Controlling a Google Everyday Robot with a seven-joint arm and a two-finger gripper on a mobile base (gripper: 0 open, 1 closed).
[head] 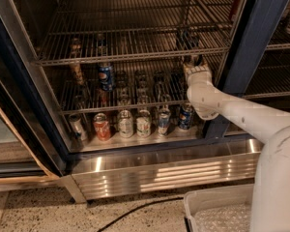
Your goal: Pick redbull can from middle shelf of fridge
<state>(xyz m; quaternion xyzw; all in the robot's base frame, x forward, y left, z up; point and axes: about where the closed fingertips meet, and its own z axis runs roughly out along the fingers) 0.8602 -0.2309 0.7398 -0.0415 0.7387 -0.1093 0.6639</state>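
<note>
Gripper (192, 58): inside fridge (261, 42), over right end of middle shelf (135, 106).
Grip: cannot tell.
Pepsi can (106, 76): shelf's left part.

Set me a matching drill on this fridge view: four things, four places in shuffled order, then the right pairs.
Things:
1. Pepsi can
2. red can
3. gripper
4. white bin

Places:
A. bottom right corner of the view
B. over the right end of the middle shelf
C. lowest level, front row, toward the left
D. standing on the middle shelf, left part

Pairs: 1-D, 2-C, 3-B, 4-A.
</note>
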